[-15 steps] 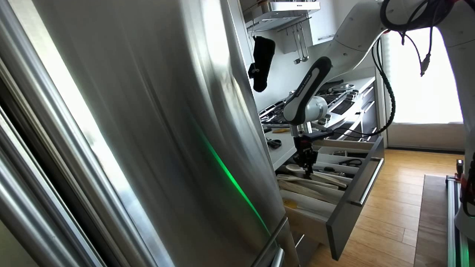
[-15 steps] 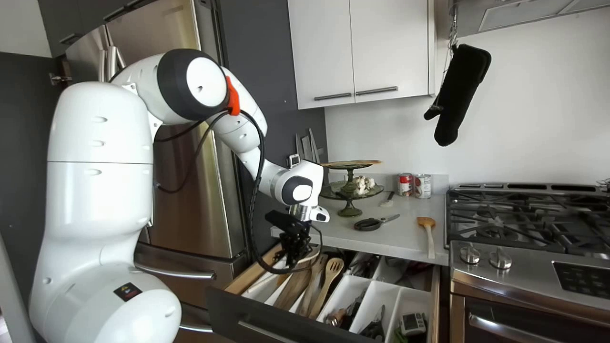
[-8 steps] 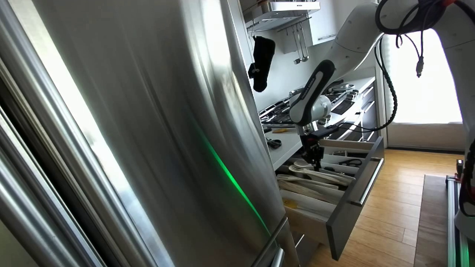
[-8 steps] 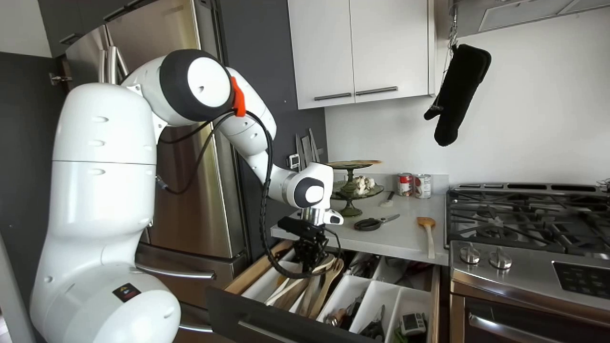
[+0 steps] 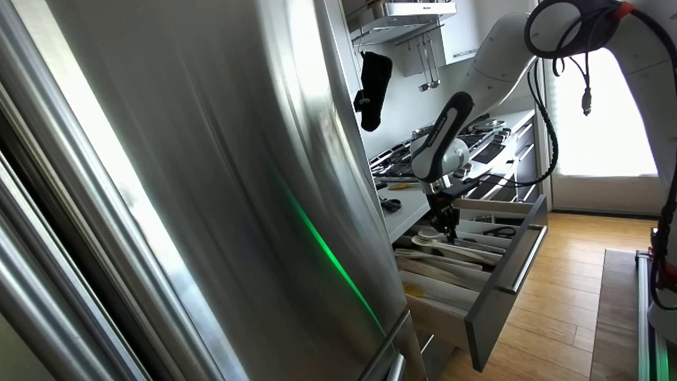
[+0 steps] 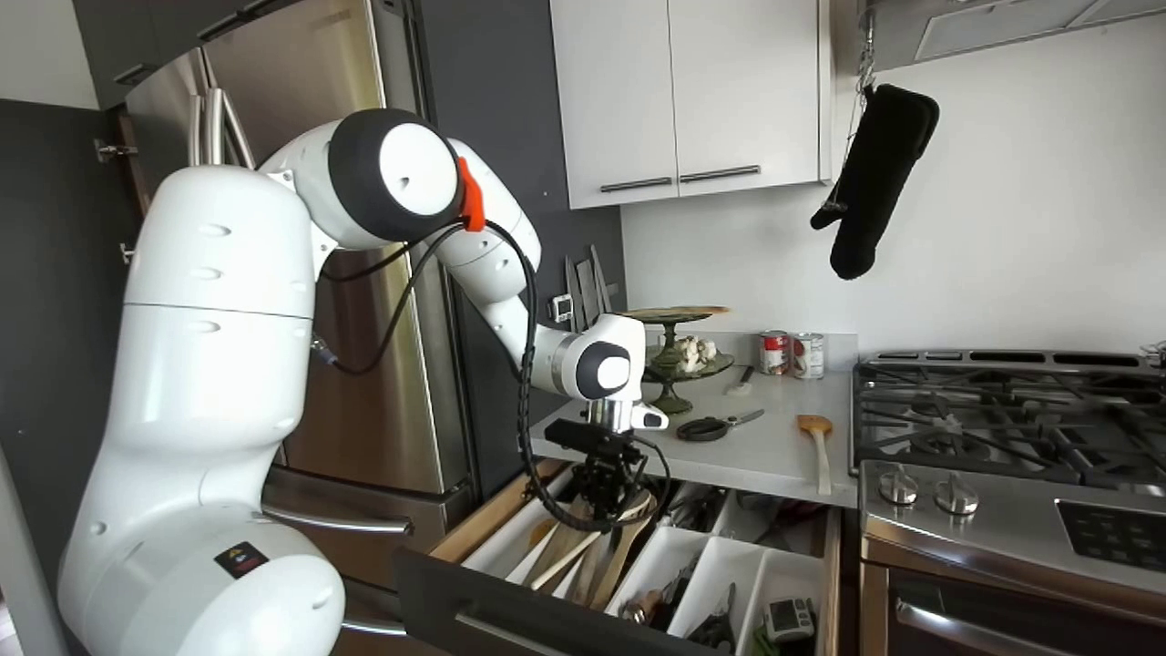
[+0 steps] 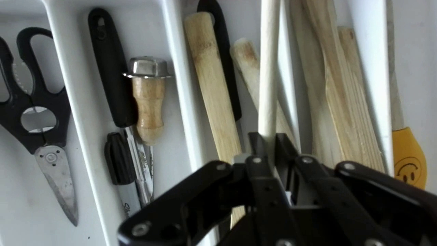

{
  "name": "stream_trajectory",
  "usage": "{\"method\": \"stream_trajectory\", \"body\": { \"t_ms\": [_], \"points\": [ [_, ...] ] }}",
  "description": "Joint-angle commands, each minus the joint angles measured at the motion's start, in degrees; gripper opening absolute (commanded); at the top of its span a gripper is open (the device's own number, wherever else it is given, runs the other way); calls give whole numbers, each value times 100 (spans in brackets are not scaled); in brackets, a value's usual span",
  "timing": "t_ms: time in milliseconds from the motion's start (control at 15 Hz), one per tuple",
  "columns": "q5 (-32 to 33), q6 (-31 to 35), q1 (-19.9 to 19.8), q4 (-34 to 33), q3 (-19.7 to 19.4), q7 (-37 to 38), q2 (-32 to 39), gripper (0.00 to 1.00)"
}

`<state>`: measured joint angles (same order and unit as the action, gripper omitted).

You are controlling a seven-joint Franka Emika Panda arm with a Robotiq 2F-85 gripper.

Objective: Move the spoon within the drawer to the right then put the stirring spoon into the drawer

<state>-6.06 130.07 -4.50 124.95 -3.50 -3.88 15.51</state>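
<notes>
The drawer (image 5: 494,317) is pulled open in both exterior views; its front panel also shows in an exterior view (image 6: 437,592). My gripper (image 7: 268,140) is shut on the pale round handle of a wooden spoon (image 7: 268,85), held above the utensil compartments. The handle also sticks out below the gripper (image 6: 606,497) in an exterior view (image 6: 563,560). In the wrist view the spoon's head is out of view. Several wooden utensils (image 7: 341,102) lie beneath it on both sides of a white divider. A wooden utensil with an orange-brown head (image 6: 817,437), perhaps the stirring spoon, lies on the counter.
Black-handled scissors (image 7: 37,116) and a wooden-handled tool (image 7: 148,102) lie in compartments left in the wrist view. A yellow smiley utensil (image 7: 409,160) lies far right. The counter (image 6: 774,456) overhangs the drawer's back, with shears (image 6: 706,428). The steel refrigerator (image 5: 238,185) stands beside the drawer.
My gripper has moved right in an exterior view, carrying the held spoon from the refrigerator-side compartment toward the middle ones. Over the last half second the shift is small.
</notes>
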Motion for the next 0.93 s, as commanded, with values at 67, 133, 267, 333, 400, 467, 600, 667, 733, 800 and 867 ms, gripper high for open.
{"method": "stream_trajectory", "body": {
  "t_ms": [67,133,267,333,400,467,600,667,733,800,867],
  "points": [
    [387,-153,-29,-483,-12,-201,320,4],
    [422,-137,-29,-539,-5,-234,371,4],
    [455,-146,-38,-646,29,-368,482,4],
    [437,-110,-43,-693,46,-424,545,4],
    [438,-93,-46,-729,57,-489,607,4],
    [439,-24,-46,-741,68,-541,661,4],
    [420,69,-42,-775,85,-565,769,4],
    [459,71,-27,-790,76,-534,820,4],
    [477,74,-21,-791,73,-527,851,4],
    [485,64,-24,-800,73,-536,880,4],
    [505,69,-25,-801,65,-530,899,4]
  ]
}}
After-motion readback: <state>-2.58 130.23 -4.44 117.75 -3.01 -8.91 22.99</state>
